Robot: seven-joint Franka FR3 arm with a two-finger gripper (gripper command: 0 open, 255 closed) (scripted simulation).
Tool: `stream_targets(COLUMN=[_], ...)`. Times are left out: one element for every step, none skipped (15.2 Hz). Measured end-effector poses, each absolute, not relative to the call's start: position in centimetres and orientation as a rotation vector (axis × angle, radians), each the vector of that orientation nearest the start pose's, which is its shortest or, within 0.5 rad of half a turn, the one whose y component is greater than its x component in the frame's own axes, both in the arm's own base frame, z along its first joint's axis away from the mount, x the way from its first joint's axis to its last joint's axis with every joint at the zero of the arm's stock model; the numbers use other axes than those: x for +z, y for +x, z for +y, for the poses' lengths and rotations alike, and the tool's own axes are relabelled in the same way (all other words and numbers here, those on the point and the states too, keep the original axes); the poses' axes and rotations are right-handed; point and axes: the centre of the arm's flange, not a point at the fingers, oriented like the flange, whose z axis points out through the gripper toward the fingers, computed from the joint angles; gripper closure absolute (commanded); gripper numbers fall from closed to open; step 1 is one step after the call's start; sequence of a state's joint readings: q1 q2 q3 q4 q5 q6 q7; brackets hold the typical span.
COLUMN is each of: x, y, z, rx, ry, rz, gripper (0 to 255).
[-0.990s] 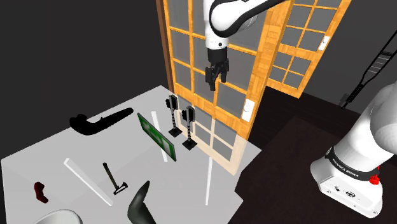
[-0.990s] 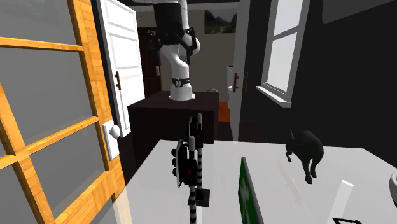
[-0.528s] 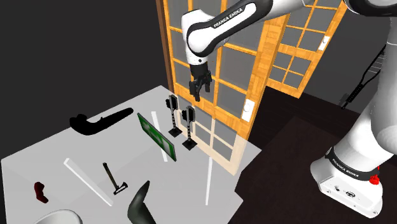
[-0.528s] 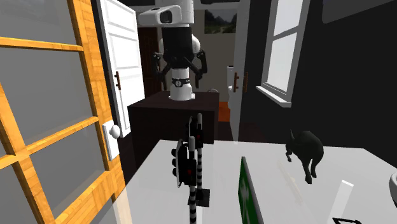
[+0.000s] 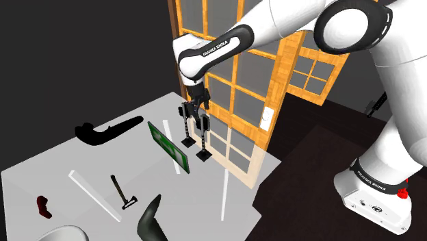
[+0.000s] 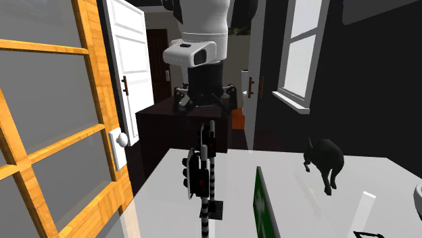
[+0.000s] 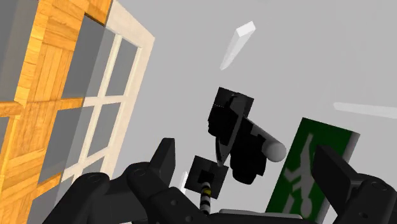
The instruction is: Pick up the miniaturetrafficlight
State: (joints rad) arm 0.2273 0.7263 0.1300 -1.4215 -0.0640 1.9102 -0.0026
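Claw (image 5: 194, 108) wide open, empty | poised just above miniature traffic lights (image 5: 204, 124) | standing on pale table (image 5: 55, 164)

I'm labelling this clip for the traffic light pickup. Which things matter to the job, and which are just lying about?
Job: end effector, open; two traffic lights beneath it.

Lying about: green sign; black gun-shaped thing; white bar; small tool; red piece; curved black piece; white rod.
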Motion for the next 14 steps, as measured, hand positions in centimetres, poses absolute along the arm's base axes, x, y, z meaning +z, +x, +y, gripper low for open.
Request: stream_targets(x=[24.1, 23.2, 22.5, 21.9, 21.2, 20.6, 20.1, 19.5, 19.0, 18.6, 18.4, 18.3, 18.2, 18.3], y=[67.1, 67.6, 68.0, 68.1, 68.1, 68.1, 68.2, 68.2, 68.3, 68.2, 68.3, 68.3, 68.3, 68.3], z=[23.0, 23.9, 24.4, 24.6, 24.6, 24.7, 24.7, 24.7, 24.7, 24.6, 24.7, 24.7, 24.7, 24.7], rx=[0.372, 0.380, 0.384, 0.386, 0.387, 0.387, 0.387, 0.387, 0.387, 0.388, 0.388, 0.387, 0.387, 0.385], ry=[-3.077, -3.077, -3.076, -3.076, -3.076, -3.076, -3.076, -3.076, -3.076, -3.076, -3.076, -3.076, -3.076, -3.076], rz=[-0.586, -0.600, -0.609, -0.613, -0.614, -0.615, -0.616, -0.616, -0.616, -0.616, -0.616, -0.616, -0.616, -0.616], gripper=[0, 0, 0, 0, 0, 0, 0, 0, 0, 0, 255, 255, 255, 255])
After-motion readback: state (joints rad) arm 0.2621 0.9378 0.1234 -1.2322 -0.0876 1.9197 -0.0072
